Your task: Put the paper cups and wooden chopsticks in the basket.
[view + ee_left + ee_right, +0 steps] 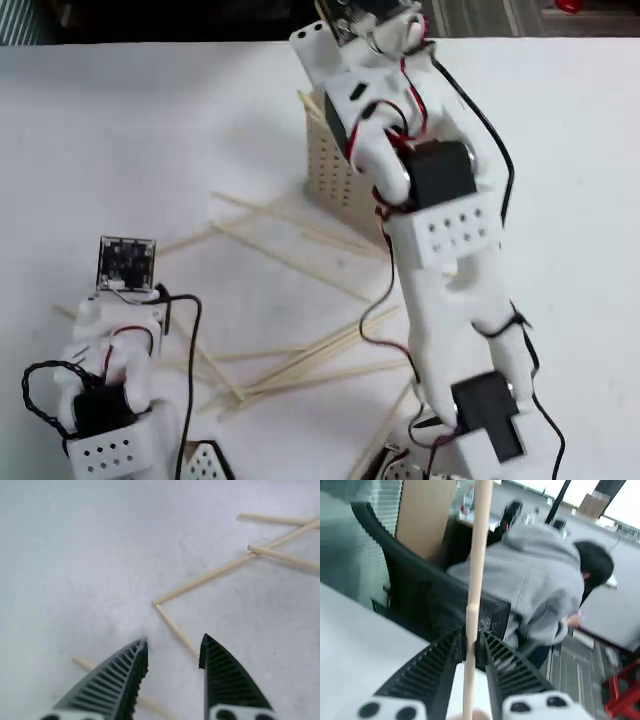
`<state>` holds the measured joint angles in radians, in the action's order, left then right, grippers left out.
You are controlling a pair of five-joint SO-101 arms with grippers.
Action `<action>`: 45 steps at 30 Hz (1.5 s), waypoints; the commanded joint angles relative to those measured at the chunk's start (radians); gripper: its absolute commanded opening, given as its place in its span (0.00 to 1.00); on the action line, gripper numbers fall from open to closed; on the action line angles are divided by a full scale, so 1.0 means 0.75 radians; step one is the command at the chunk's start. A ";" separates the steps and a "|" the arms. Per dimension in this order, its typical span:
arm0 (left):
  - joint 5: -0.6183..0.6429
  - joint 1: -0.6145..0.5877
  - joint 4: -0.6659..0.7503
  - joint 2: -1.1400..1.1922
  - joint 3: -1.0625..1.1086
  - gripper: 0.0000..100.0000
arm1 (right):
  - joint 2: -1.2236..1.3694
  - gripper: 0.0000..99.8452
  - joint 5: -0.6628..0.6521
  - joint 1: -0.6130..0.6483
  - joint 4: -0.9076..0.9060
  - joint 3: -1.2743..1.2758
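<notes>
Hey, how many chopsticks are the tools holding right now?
1: the chopstick clamped in the right tool. The left tool is open over the table, holding none; loose chopsticks lie below it.

White table (pixel 120 130); beyond its edge, a black mesh chair (pixel 415 590) and brown board (pixel 425 515)

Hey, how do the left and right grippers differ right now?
The left gripper is open and empty; the right gripper is shut on a chopstick. The left gripper points down at the table; the right gripper is tilted up, away from it. Both are dark, ribbed and pointed.
</notes>
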<state>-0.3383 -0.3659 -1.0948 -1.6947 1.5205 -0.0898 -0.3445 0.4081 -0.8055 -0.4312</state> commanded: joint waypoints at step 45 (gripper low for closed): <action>-0.014 0.001 0.033 -0.011 -0.004 0.18 | 0.623 0.14 -0.657 0.238 -1.145 -0.039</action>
<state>-0.3383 -0.3659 -1.0948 -1.6947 1.5205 0.3337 -0.7035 0.6153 -1.6755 -0.4312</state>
